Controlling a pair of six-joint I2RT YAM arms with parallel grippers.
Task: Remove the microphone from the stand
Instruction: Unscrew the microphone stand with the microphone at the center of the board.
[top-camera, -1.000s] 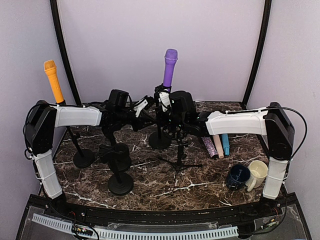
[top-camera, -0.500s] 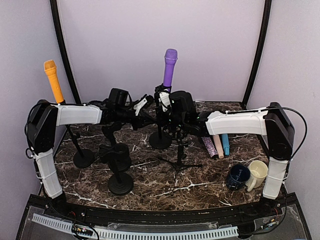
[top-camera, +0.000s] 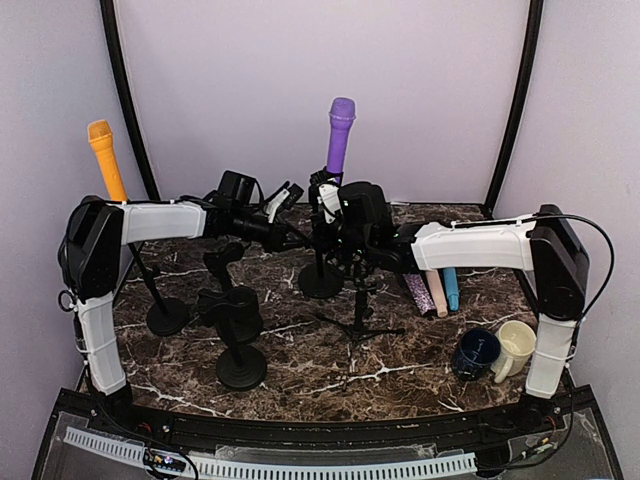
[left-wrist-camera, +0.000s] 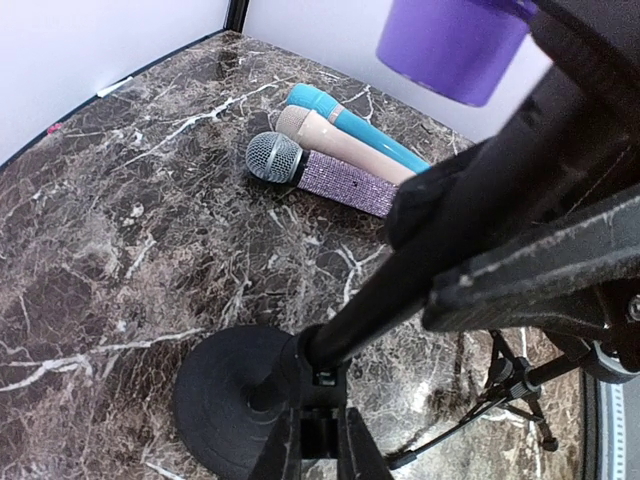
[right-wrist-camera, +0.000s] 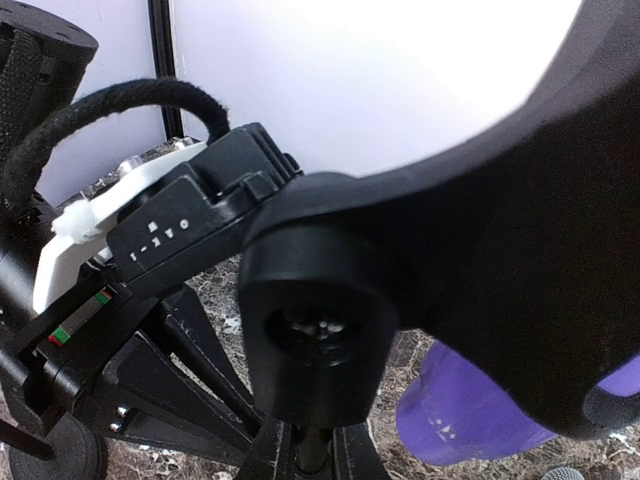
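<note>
We are closing the left claw (left-wrist-camera: 322, 425) on the pole of the stand (top-camera: 320, 282). A second ago its jaws were standing a little apart beside the pole. Now they are pinched shut, with the pole running down between them well above the round base. The left claw has also been turning in place.

The right claw (right-wrist-camera: 300, 452) is staying fully closed up by the clip (top-camera: 323, 182). It seems to be pinching the stand there, but the clip is crowding its wrist view and we cannot tell for sure what it is holding.

The mic (top-camera: 341, 135), the purple one, is still sitting upright in the clip at the top of the stand, near the table's back edge at the middle. Neither claw is touching its body.

We are reading this as the bracing step: the stand is being held steady, and the removal itself is not yet begun. Next, we are expecting one claw to have to let go, take the mic's handle and draw it up out of the clip. While that happens, we are counting on the other claw to keep the stand from tipping.
</note>
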